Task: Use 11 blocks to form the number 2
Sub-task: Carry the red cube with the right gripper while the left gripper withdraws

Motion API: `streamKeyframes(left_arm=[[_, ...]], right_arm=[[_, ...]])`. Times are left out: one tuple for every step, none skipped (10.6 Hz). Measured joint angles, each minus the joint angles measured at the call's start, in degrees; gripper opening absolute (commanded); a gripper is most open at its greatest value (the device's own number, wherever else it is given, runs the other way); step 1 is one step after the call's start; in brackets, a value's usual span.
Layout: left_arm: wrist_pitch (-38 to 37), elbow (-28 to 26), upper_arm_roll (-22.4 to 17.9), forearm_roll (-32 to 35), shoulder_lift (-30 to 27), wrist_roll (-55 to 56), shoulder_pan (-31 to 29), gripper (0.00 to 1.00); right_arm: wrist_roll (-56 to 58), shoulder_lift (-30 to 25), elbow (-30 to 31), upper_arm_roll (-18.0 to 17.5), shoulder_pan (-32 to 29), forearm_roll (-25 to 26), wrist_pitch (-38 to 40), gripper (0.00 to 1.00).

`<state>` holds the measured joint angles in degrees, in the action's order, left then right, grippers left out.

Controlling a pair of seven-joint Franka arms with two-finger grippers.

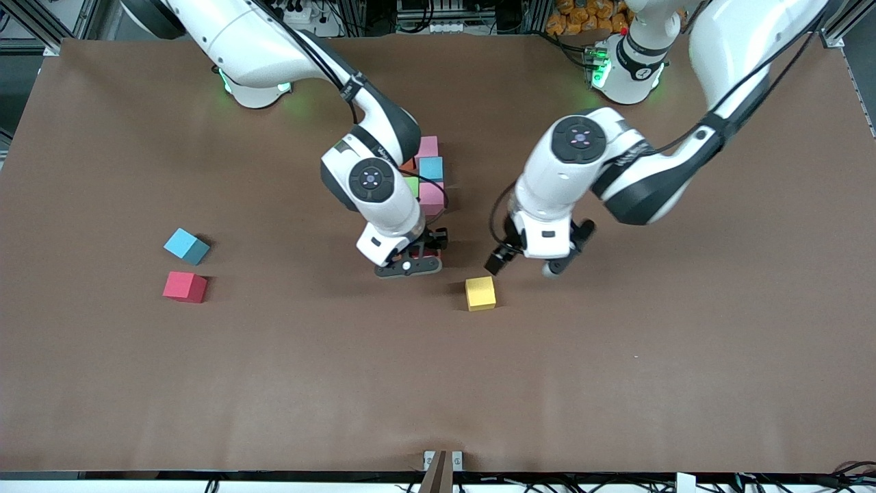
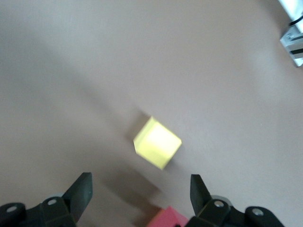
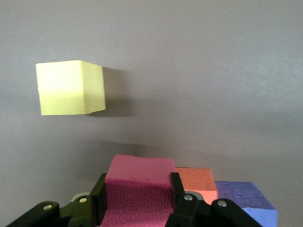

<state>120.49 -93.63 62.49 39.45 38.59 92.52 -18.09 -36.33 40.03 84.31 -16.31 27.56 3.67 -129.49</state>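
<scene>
My right gripper [image 1: 413,255] is shut on a pink block [image 3: 138,187], in the air near the end of the partly built number 2 [image 1: 426,174] that is nearest the front camera. In the right wrist view [image 3: 137,182] an orange block [image 3: 197,181] and a purple block [image 3: 246,203] appear right beside the held block. The build shows pink [image 1: 428,146], blue [image 1: 431,168], green [image 1: 411,185] and pink [image 1: 431,195] cubes; my right arm hides the remainder. A yellow block [image 1: 480,293] lies loose on the table. My left gripper [image 1: 525,267] hovers open and empty over the table beside the yellow block [image 2: 157,142], as the left wrist view [image 2: 141,183] shows.
A loose blue block [image 1: 186,246] and a red block [image 1: 185,286] lie toward the right arm's end of the table. The brown table [image 1: 616,356] is bare nearer the front camera. Both arms crowd the middle, close to each other.
</scene>
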Motion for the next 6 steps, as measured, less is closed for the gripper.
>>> streamKeyframes(left_arm=[[0.0,0.0,-0.1,2.3,-0.3,-8.0,-1.6,0.93],[0.0,0.0,-0.5,5.3,-0.5,-15.9,-3.2,0.93],[0.0,0.3,-0.9,7.3,-0.6,-23.0,-4.6,0.93],[0.0,1.1,-1.4,8.1,-0.7,-30.6,-5.9,0.93],[0.0,2.3,-1.6,8.2,-0.8,-38.1,-7.4,0.93],[0.0,3.6,-1.7,8.2,-1.0,-44.1,-8.8,0.93]], right_arm=[[0.5,1.0,-1.5,0.0,1.2,0.0,-0.2,0.00],[1.4,2.0,-3.0,0.0,2.7,0.0,-0.2,0.00],[2.6,2.5,-4.0,0.0,3.9,0.0,-0.2,0.00],[4.7,2.6,-4.5,0.0,5.0,0.0,-0.3,0.00],[8.2,2.7,-4.9,0.0,5.9,0.1,-0.6,0.00],[13.1,2.9,-5.1,0.1,6.9,0.1,-1.0,0.00]])
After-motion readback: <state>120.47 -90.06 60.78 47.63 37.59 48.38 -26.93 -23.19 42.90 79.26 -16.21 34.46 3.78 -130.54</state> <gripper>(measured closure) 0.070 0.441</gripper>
